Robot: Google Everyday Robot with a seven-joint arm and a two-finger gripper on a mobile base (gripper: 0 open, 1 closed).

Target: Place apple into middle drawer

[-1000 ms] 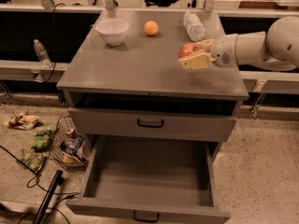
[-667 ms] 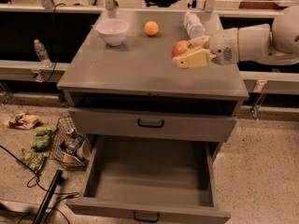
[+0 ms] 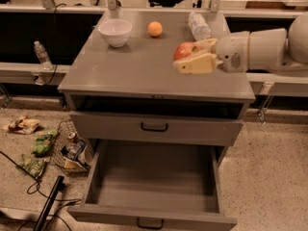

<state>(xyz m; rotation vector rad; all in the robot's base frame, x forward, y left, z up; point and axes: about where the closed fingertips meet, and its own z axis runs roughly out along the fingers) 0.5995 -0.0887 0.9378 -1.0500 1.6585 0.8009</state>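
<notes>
Gripper (image 3: 186, 57) reaching in from the right over the grey cabinet top (image 3: 139, 69), cream fingers closed around the apple (image 3: 183, 49). Apple up at the top's right side, well apart from the middle drawer (image 3: 154, 189), pulled out wide below, small black handle (image 3: 149, 223) at its front. Above it, a shut drawer front (image 3: 120, 126). Farther back on the top: white bowl (image 3: 115, 32), orange (image 3: 155, 29), plastic bottle (image 3: 198, 26) lying just behind the gripper

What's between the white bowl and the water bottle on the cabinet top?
Only the small orange fruit, in the camera view. The end effector, shut on the apple, hovers in front of the bottle, outside that stretch.
</notes>
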